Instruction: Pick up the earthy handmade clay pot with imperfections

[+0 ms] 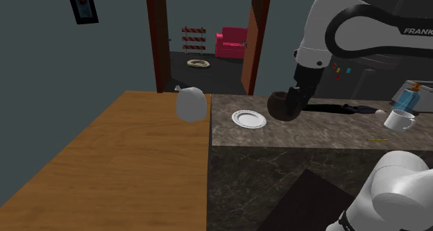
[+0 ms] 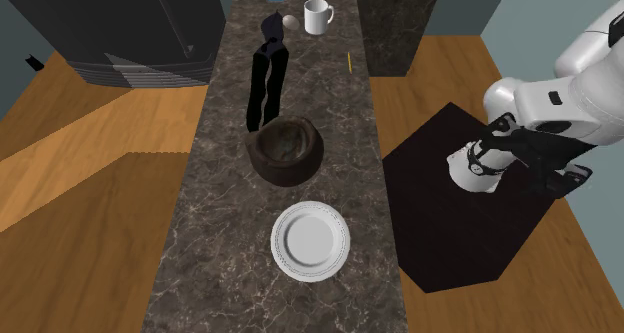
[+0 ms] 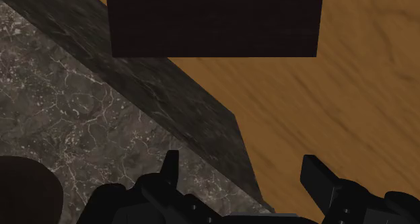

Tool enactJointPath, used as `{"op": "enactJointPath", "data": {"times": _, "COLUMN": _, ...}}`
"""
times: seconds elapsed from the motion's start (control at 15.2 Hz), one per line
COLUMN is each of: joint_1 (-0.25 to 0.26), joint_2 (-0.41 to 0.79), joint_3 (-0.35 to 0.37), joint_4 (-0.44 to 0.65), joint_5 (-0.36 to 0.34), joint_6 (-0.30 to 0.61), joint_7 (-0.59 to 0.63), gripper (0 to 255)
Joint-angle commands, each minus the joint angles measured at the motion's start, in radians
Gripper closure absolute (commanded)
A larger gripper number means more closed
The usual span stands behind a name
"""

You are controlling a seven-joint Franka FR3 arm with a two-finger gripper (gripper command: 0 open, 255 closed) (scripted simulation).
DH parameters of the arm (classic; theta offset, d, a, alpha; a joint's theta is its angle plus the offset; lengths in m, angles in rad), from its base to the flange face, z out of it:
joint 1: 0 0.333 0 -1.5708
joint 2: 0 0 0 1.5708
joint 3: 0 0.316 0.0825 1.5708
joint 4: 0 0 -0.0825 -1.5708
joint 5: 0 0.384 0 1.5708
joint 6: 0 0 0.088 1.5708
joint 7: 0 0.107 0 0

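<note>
Wrist view: end effector point(image 3: 241, 163) spread wide, gripping nothing, over the marbled worktop point(image 3: 67, 108) edge just beside the dark brown pot point(image 3: 23, 189); shoulder view: white plate point(image 1: 248, 119) near the pot.

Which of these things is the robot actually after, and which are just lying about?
Part of the job:
- the dark brown clay pot
- the robot's jaws, open, near the pot

Just lying about:
- the white plate
- the white mug
- the pale grey sack
</note>
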Motion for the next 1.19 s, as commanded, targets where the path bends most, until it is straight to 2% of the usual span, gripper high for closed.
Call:
{"op": "enactJointPath", "data": {"times": 0.0, "joint_1": 0.000, "joint_2": 0.000, "joint_3": 0.000, "joint_4": 0.000, "joint_5": 0.000, "joint_6": 0.000, "joint_7": 0.000, "gripper": 0}}
{"op": "enactJointPath", "data": {"times": 0.59, "joint_1": -0.048, "joint_2": 0.158, "joint_3": -0.199, "joint_4": 0.025, "joint_5": -0.105, "joint_6": 0.131, "joint_7": -0.253, "gripper": 0}}
{"op": "enactJointPath", "data": {"times": 1.12, "joint_1": -0.068, "joint_2": 0.384, "joint_3": -0.361, "joint_4": 0.142, "joint_5": -0.128, "joint_6": 0.240, "joint_7": -0.479, "gripper": 0}}
